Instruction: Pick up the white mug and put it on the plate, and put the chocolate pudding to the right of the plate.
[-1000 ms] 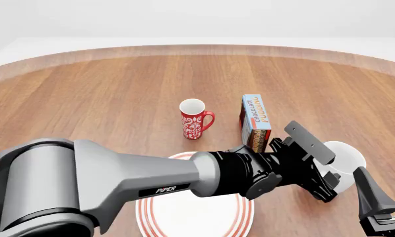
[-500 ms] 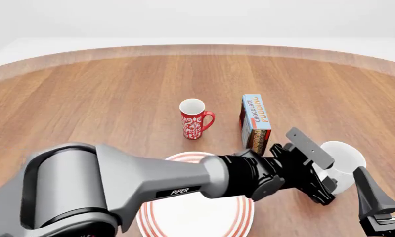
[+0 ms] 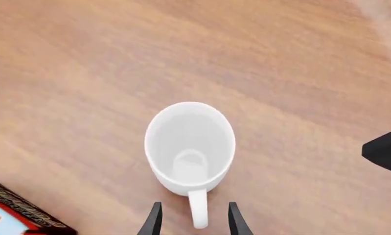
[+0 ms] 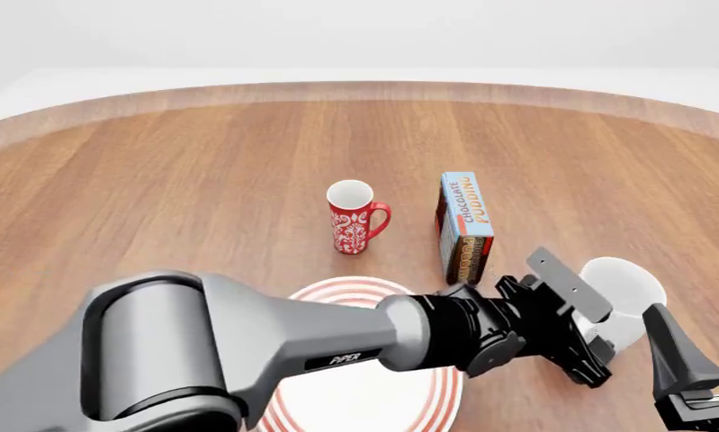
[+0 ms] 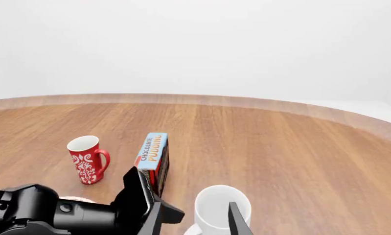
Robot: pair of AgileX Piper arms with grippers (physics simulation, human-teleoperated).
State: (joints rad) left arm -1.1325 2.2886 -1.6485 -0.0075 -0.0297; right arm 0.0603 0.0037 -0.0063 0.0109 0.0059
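Observation:
The white mug (image 3: 190, 147) stands upright on the wooden table at the right (image 4: 629, 286), also seen at the bottom of the right wrist view (image 5: 221, 205). My left gripper (image 3: 195, 223) is open, with one finger on each side of the mug's handle and small gaps between. That arm reaches across the red-ringed plate (image 4: 335, 290), ending at the left gripper (image 4: 589, 349). The chocolate pudding (image 4: 465, 225) stands on edge behind the plate, left of the white mug (image 5: 152, 154). My right gripper (image 4: 705, 360) is open and empty at the near right (image 5: 195, 225).
A slim red patterned mug (image 4: 355, 219) stands upright left of the pudding carton (image 5: 87, 159). A corner of the carton (image 3: 15, 218) lies close to the left gripper. The table's curved far edge (image 4: 359, 88) runs across the back.
My left arm has moved down and a little right, bringing its gripper lower around the white mug's handle. The right gripper, both mugs, carton and plate have stayed put.

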